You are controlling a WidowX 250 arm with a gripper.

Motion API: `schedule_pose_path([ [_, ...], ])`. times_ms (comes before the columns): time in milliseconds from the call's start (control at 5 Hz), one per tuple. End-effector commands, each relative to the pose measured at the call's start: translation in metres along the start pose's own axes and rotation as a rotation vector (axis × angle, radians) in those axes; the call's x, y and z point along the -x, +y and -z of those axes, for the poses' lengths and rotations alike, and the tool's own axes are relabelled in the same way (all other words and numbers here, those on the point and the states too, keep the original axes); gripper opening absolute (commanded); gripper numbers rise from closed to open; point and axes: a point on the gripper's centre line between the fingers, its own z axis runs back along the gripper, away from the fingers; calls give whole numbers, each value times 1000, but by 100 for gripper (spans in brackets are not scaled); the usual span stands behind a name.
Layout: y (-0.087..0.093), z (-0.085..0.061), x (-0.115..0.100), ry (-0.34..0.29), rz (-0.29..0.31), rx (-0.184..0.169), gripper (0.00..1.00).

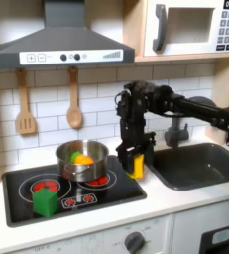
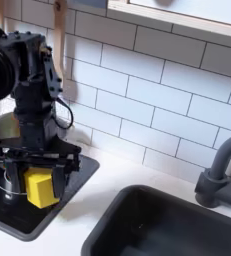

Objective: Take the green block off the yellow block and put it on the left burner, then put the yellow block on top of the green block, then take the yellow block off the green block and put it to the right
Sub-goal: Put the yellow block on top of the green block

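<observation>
Gripping the yellow block (image 2: pixel 40 186), the claw (image 2: pixel 37 180) beside the cooktop (image 1: pixel 17 203)

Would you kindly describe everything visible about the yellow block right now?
The yellow block is a small, bright yellow, plastic-looking block, held upright between the fingers of the hand. It sits at the cooktop's right edge in the first exterior view, apart from the green block. Whether its base touches the surface is unclear.

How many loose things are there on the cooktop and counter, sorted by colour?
Green: 1, the green block
Yellow: 1, the yellow block, held in the end effector
Steel: 1, the pot
Orange and green: 2, the pieces of toy food in the pot
Total: 5
</observation>
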Motion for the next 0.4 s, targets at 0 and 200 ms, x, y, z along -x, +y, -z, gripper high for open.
schedule_pose_path([
  [0,20,-19,-5,-22,-52,18,0],
  [200,31,-25,-7,-30,-71,17,0],
])
